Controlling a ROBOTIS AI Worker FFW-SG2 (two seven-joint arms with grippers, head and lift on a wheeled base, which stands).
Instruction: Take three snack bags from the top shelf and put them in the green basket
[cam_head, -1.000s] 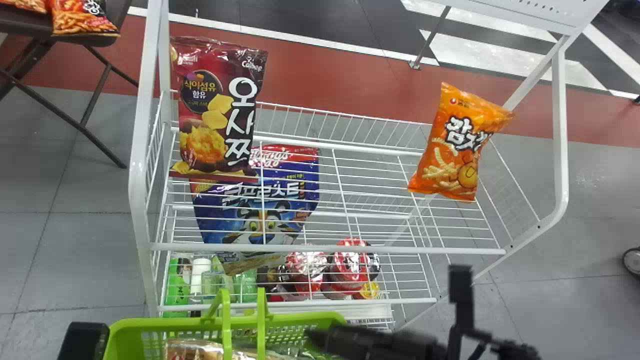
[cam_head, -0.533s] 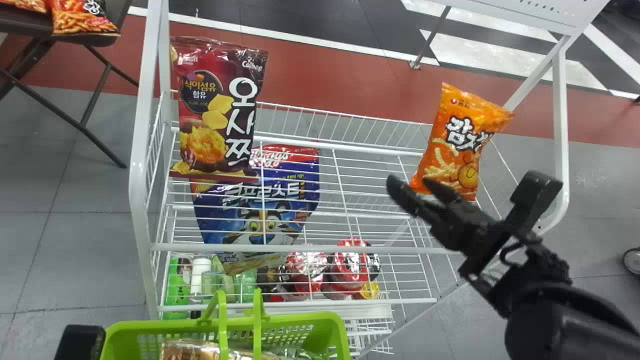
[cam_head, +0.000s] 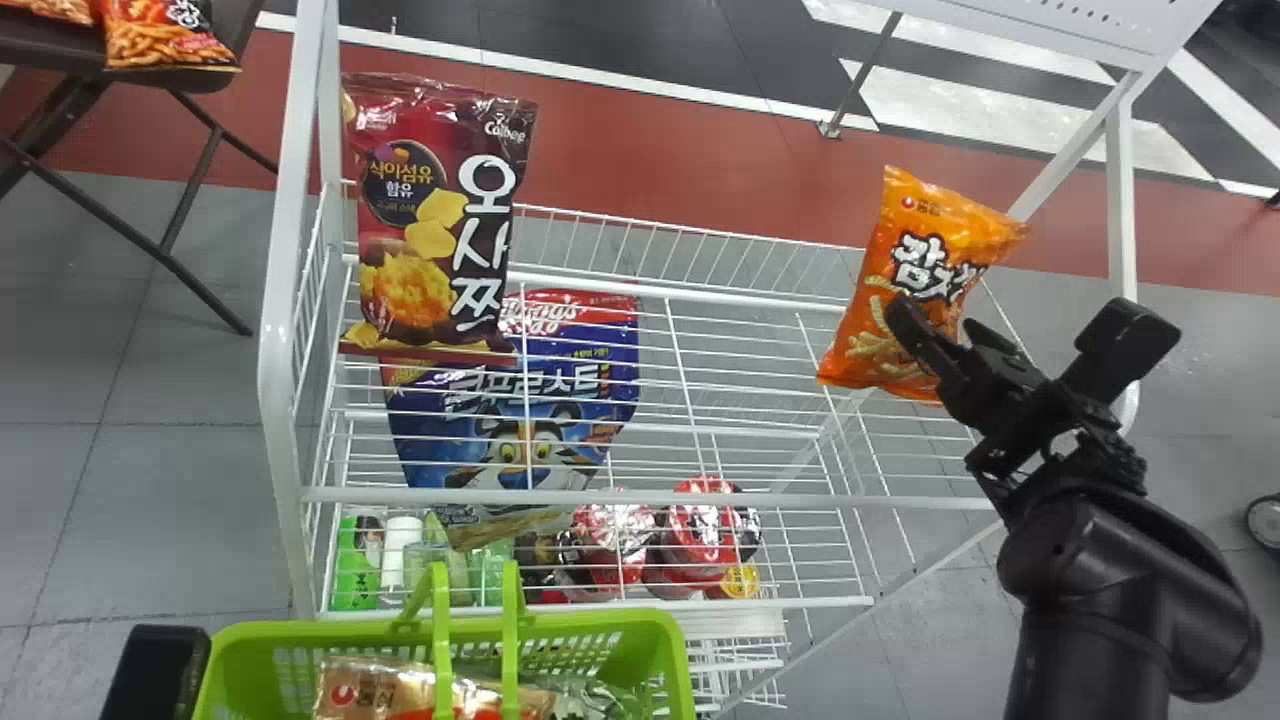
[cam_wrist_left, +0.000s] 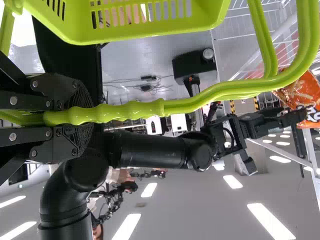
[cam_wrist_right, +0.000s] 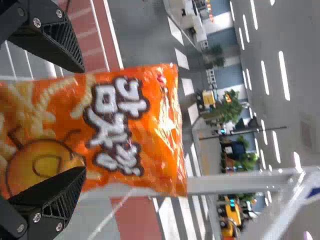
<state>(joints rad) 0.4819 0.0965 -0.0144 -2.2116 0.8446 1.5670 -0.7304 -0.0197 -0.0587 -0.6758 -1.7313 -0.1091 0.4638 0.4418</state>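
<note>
Orange snack bag (cam_head: 905, 260), glossy (wrinkly) | right gripper (cam_head: 932, 322) open, perhaps touching | left gripper (cam_head: 155, 672) clamping basket handle (cam_wrist_left: 210, 94)

Bright, even light falls from overhead, where ceiling strip lights (cam_wrist_left: 270, 221) burn out to flat white. Hard glare breaks across the crinkled end of the orange snack bag (cam_wrist_right: 170, 112) at right; small glints fleck the red cups (cam_head: 613, 528), and a pale sheen lies on the gray floor (cam_head: 1180, 345) at far right.
</note>
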